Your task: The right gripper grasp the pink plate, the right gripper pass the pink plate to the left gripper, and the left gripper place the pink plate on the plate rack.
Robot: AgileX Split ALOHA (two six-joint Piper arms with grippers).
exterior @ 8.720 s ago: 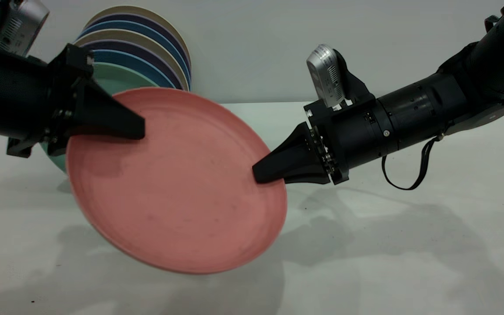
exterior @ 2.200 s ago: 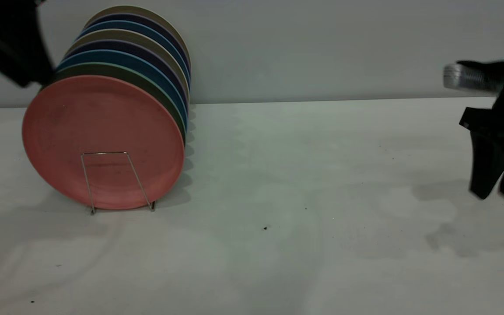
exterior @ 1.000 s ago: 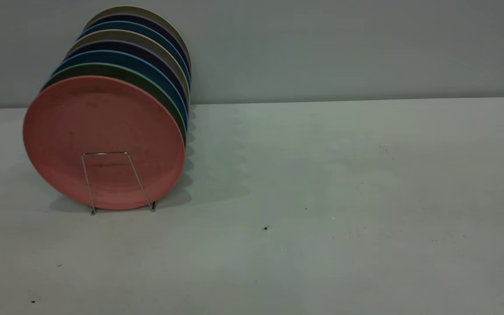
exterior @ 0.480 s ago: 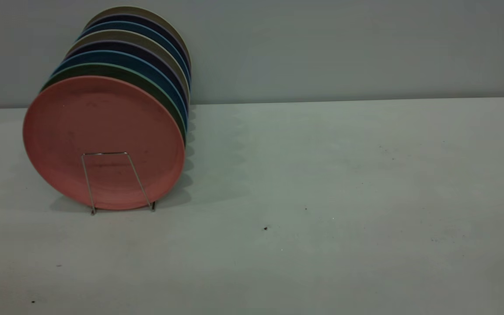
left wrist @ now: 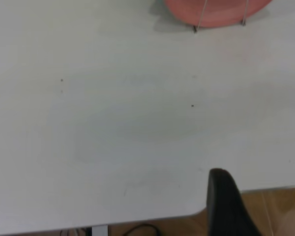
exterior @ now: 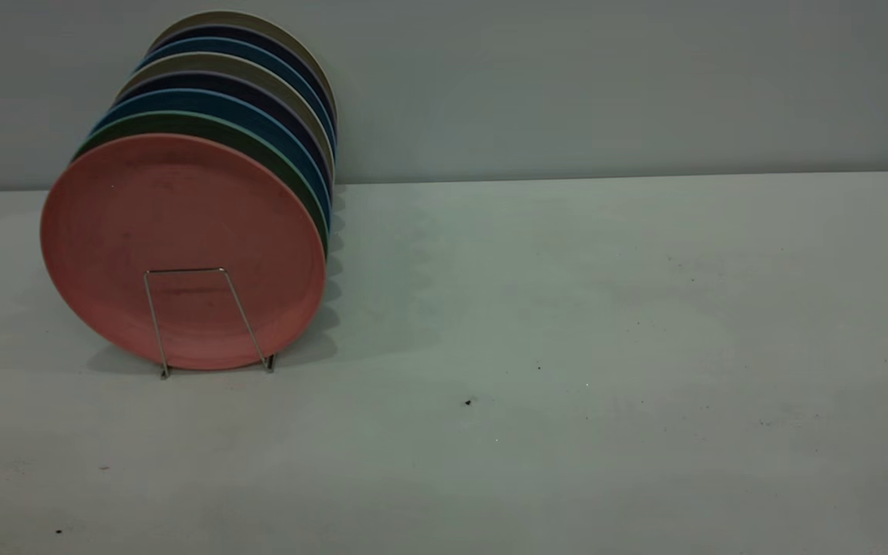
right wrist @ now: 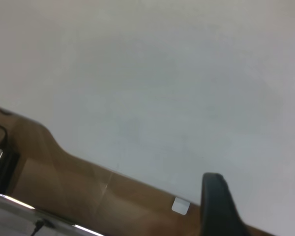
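Now the pink plate (exterior: pixel 182 250) stands racked, so both hands, fingers apart, should simply stay back off the counter (exterior: pixel 567 308).

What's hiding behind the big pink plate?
Behind the round salmon-pink plastic plate, standing in the thin silver wire rack, only the rims of a green plate and more blue, dark and beige plates show. Their faces are covered.
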